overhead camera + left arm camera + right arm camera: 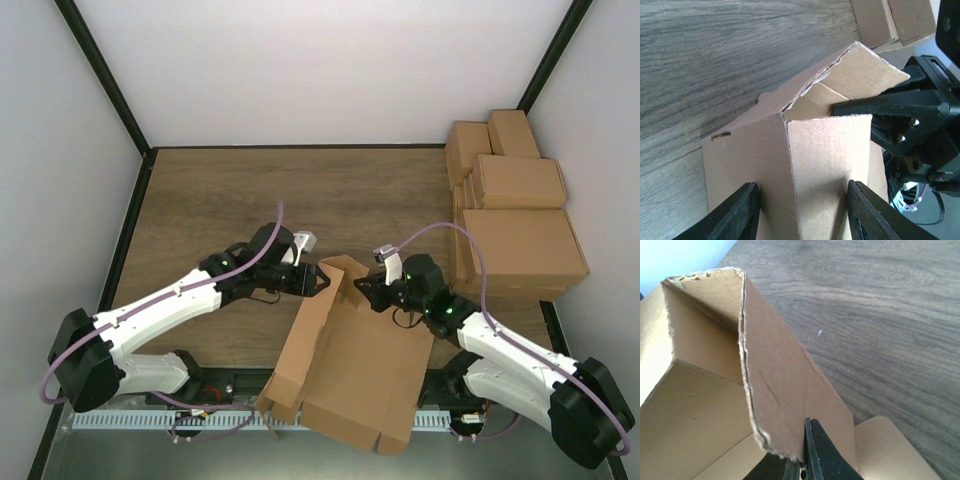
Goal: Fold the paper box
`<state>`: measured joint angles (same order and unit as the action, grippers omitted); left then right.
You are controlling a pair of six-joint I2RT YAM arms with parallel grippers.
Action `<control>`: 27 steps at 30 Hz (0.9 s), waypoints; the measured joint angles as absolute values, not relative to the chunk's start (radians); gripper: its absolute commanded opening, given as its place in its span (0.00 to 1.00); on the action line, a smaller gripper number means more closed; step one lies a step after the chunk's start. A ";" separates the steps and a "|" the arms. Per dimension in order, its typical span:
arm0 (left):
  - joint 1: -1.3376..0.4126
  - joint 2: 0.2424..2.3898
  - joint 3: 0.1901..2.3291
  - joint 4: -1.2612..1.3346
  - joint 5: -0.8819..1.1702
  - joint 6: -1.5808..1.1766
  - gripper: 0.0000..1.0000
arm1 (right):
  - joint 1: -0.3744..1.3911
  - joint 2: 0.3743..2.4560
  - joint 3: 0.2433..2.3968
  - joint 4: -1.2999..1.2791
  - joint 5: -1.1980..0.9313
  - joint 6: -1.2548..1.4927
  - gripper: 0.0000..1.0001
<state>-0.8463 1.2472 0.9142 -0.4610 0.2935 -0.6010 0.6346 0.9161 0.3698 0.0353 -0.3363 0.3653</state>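
The paper box (pixel 350 375) is a brown cardboard sheet, partly folded, lying at the table's near edge between my two arms. Its far end stands up as a raised corner (pixel 815 150). My left gripper (pixel 322 280) reaches in from the left. In the left wrist view its jaws (pixel 802 202) straddle that corner, and both fingers (pixel 737 212) press on its faces. My right gripper (pixel 362 290) is shut on the upright flap (pixel 775 390), pinching its edge (pixel 804 442). The left wrist view shows the right gripper's black tip (pixel 850 107) against the flap.
Several finished brown cartons (pixel 515 230) are stacked at the back right and show at the top of the left wrist view (pixel 895 20). The box's near end overhangs the metal rail (pixel 150 420) at the table's front. Black frame posts (pixel 105 80) rise at the back corners.
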 measured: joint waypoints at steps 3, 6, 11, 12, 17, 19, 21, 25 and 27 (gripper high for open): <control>-0.849 1.254 0.914 -0.450 0.287 -0.603 0.50 | 0.649 0.896 0.369 0.009 -0.334 0.405 0.05; -0.853 1.259 0.914 -0.440 0.274 -0.605 0.50 | 0.668 0.880 0.369 -0.008 -0.327 0.440 0.05; -0.854 1.263 0.914 -0.427 0.259 -0.609 0.50 | 0.719 0.868 0.365 -0.009 -0.314 0.491 0.16; -0.854 1.264 0.914 -0.424 0.258 -0.609 0.50 | 0.730 0.868 0.361 -0.003 -0.316 0.499 0.19; -0.861 1.273 0.914 -0.405 0.257 -0.587 0.50 | 0.755 0.879 0.330 0.050 -0.340 0.508 0.24; -0.862 1.277 0.919 -0.406 0.253 -0.574 0.50 | 0.756 0.889 0.329 0.064 -0.339 0.495 0.27; -0.863 1.283 0.925 -0.406 0.253 -0.564 0.50 | 0.756 0.897 0.329 0.074 -0.337 0.480 0.33; -0.863 1.286 0.925 -0.405 0.256 -0.548 0.51 | 0.756 0.899 0.305 0.115 -0.348 0.434 0.43; -0.863 1.286 0.925 -0.405 0.260 -0.545 0.51 | 0.756 0.898 0.287 0.136 -0.361 0.415 0.43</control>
<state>-0.8631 1.2858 0.9253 -0.4049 0.2596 -0.5449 0.7563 0.8978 0.2867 0.1356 -0.3614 0.4152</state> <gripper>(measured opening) 0.506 0.425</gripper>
